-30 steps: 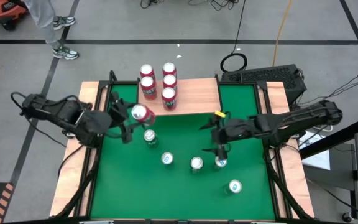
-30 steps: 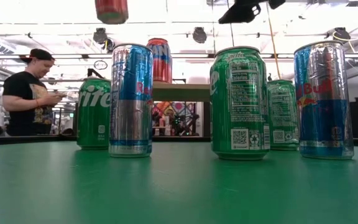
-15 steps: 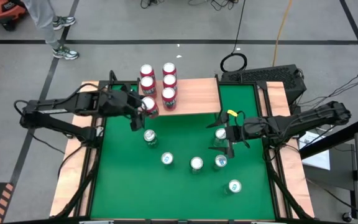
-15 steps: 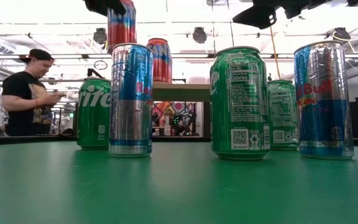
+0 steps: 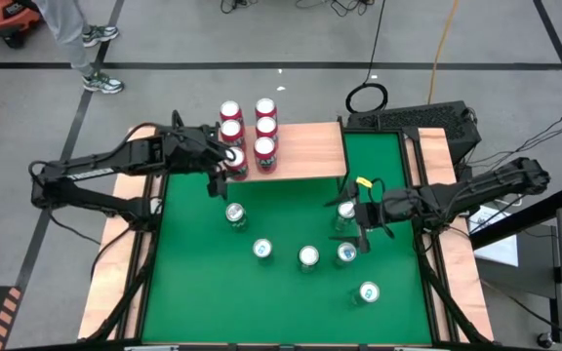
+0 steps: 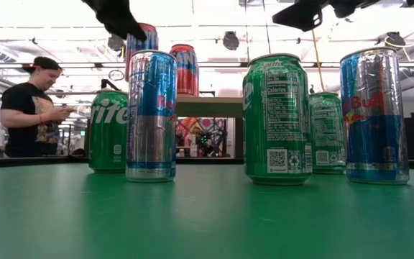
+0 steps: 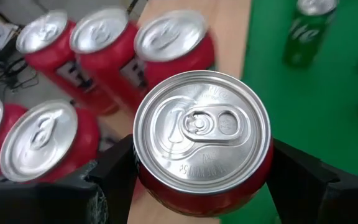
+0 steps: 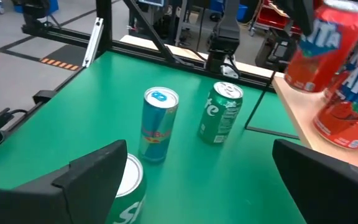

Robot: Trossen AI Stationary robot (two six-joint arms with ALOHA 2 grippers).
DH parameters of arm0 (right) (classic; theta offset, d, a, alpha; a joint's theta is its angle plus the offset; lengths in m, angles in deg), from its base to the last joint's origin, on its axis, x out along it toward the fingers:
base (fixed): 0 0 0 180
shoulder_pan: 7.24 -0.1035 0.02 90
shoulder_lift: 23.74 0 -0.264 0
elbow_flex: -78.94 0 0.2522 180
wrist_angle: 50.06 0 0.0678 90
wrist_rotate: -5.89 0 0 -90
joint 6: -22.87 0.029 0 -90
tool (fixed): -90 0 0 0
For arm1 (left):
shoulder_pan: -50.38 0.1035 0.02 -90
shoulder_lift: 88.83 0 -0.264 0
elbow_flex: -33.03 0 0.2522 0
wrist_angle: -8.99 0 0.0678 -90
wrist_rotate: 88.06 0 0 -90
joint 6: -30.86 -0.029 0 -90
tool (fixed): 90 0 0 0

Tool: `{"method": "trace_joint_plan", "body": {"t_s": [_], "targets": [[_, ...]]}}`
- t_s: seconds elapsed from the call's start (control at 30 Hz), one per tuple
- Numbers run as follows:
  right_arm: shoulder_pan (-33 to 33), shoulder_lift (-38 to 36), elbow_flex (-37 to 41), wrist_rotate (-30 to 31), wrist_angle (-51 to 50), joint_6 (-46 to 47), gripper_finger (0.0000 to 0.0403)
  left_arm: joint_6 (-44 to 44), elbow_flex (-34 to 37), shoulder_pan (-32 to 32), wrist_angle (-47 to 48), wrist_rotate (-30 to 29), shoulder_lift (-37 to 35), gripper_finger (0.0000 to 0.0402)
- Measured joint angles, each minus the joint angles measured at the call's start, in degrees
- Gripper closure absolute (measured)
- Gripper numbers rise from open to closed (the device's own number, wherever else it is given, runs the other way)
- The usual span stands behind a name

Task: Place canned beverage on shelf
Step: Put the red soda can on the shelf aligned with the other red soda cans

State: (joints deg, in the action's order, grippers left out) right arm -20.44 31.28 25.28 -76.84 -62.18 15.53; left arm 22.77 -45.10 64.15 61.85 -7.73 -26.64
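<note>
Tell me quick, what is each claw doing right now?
Left gripper: closed on a red can at the shelf.
Right gripper: open, holding nothing, above a green can.

The shelf [image 5: 305,148] stands at the table's [image 5: 291,302] far edge, with five cans [image 5: 264,148] clustered on its left end. The left gripper [image 5: 224,162] holds a sixth can [image 7: 202,143] at the shelf's front left corner. Six more cans [image 5: 307,255] stand scattered on the table, the right gripper [image 5: 357,220] above them.
</note>
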Motion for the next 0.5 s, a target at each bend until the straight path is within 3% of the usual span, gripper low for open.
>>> {"method": "trace_joint_plan", "body": {"t_s": [0.5], "targets": [[-1.7,0.0,0.0,0.1,-0.2,1.3,0.0007,-1.8,3.8,5.9,-2.4,2.7,0.0,0.0120]]}}
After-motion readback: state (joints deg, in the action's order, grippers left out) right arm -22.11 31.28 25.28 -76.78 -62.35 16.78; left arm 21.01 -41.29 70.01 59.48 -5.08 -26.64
